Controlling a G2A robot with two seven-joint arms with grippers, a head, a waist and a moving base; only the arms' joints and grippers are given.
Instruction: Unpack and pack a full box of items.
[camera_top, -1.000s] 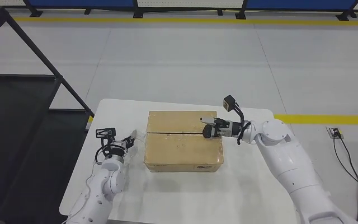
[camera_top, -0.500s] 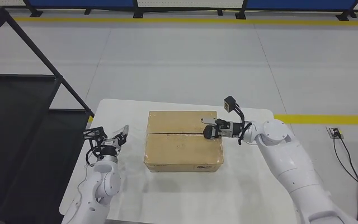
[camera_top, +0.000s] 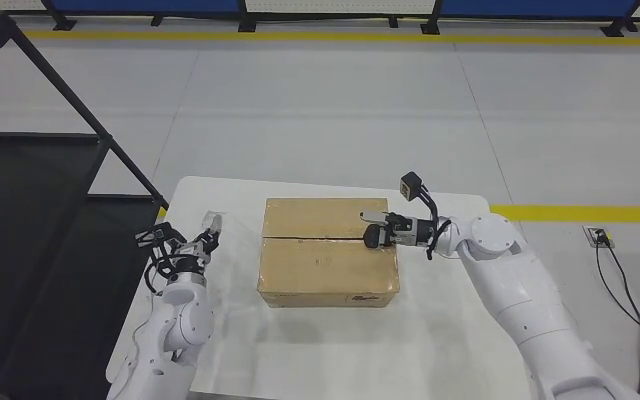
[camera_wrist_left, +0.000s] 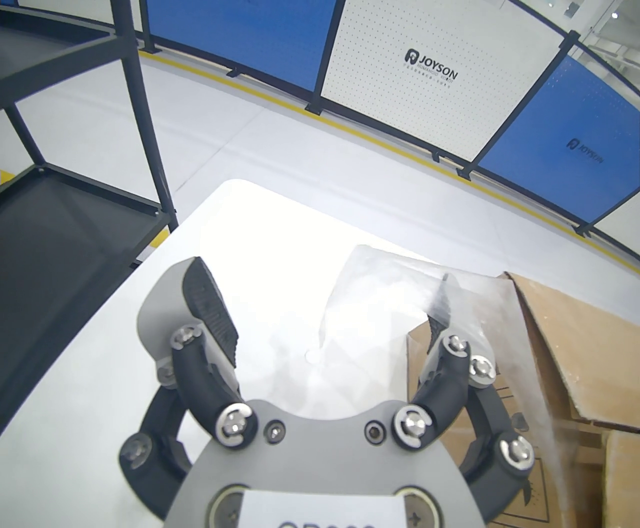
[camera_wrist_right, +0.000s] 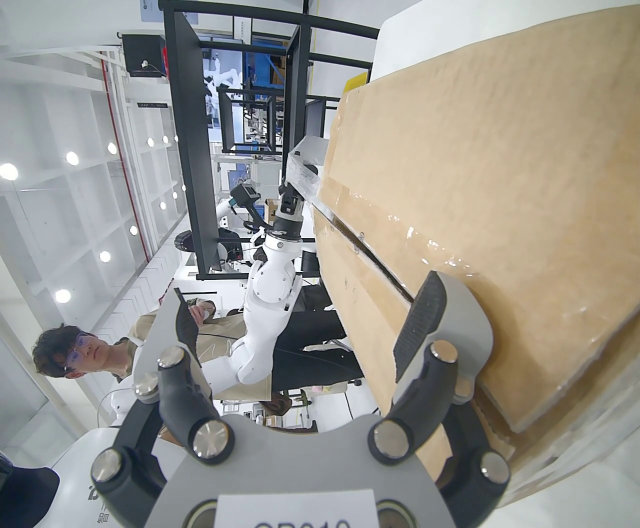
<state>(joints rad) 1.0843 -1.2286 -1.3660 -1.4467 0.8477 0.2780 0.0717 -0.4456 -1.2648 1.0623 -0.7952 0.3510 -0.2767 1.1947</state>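
The box (camera_top: 330, 260) sits mid-table (camera_top: 440, 330), its side print too small to read. The left gripper (camera_wrist_left: 317, 275) has drawn away from it, jaws apart, clear tape (camera_wrist_left: 380, 280) clinging to one finger. The right gripper (camera_wrist_right: 305, 287), also spread, has a finger on the lid.

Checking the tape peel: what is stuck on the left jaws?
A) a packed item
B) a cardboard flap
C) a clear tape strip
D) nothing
C: a clear tape strip drapes over one of the open jaws of the left gripper, beside the cardboard box.
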